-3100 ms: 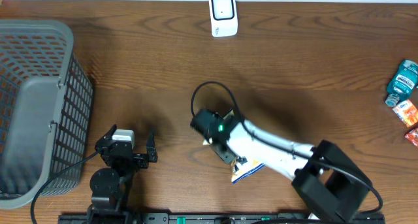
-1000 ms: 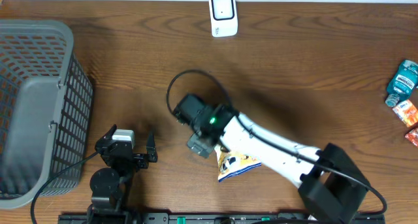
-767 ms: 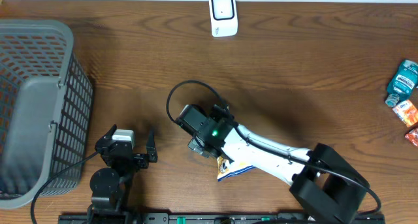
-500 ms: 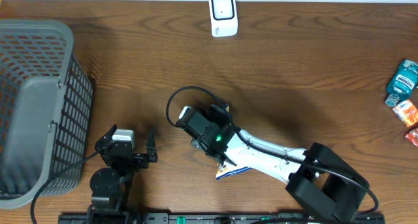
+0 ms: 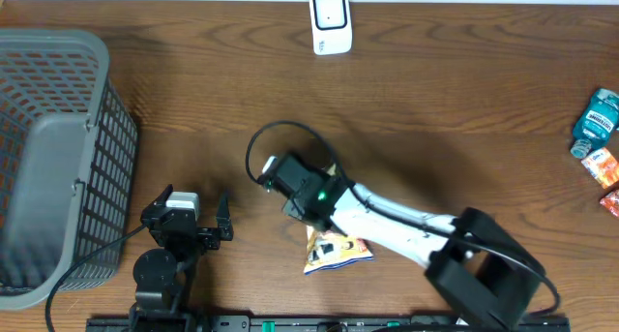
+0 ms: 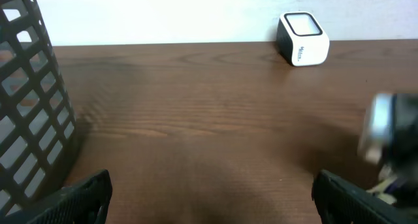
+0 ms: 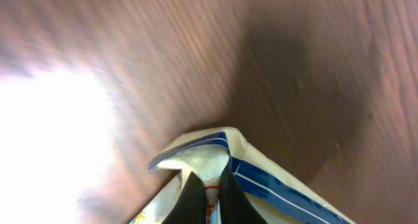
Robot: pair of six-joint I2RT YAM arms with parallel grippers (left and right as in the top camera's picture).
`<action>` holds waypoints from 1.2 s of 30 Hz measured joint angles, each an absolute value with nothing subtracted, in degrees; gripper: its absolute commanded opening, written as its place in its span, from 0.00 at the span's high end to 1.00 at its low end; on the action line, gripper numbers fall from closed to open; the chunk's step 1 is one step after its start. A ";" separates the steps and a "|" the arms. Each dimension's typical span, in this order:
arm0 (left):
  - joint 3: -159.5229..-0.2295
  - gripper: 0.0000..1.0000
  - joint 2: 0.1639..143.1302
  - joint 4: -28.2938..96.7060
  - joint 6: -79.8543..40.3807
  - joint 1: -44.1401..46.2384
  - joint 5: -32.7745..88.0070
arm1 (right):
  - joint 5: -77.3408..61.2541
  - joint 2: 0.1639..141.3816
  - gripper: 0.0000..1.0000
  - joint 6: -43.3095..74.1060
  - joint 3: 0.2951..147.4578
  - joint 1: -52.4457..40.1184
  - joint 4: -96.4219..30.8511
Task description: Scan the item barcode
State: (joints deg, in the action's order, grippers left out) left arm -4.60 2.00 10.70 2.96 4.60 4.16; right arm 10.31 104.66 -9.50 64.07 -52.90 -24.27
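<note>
The item is a white, yellow and blue snack bag (image 5: 334,250) on the brown table, near the front centre. My right gripper (image 7: 210,186) is shut on the bag's (image 7: 274,188) folded top edge, its black fingers pinching the white seam. From overhead the right wrist (image 5: 308,189) covers the grip, and the bag hangs out below it. The white scanner (image 5: 330,20) stands at the table's far edge, also in the left wrist view as the scanner (image 6: 302,38). My left gripper (image 6: 210,201) rests open at the front left with nothing between its fingers.
A grey mesh basket (image 5: 58,167) fills the left side; its wall (image 6: 26,119) is close to the left gripper (image 5: 190,208). A teal bottle (image 5: 595,119) and orange packets (image 5: 602,166) lie at the right edge. The right arm (image 6: 385,129) shows blurred in the left wrist view.
My right gripper went from open to shut on the bag's top edge. The bag has turned and shifted slightly left, showing more of its face. The left arm has not moved.
</note>
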 measured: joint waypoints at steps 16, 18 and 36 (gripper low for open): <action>-4.60 0.02 2.00 10.72 2.96 4.60 4.16 | -43.79 92.77 0.99 -22.22 70.13 -31.48 -42.41; -4.60 0.02 2.00 10.72 2.96 4.60 4.16 | -48.34 93.62 0.99 -23.68 69.95 -29.63 -41.65; -4.60 0.02 2.00 10.72 2.96 4.60 4.16 | -75.96 102.39 0.99 5.13 69.43 -20.71 -30.61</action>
State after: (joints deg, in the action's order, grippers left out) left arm -4.60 2.00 10.72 2.96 4.60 4.16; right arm -75.96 102.39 5.13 69.43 -20.71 -30.61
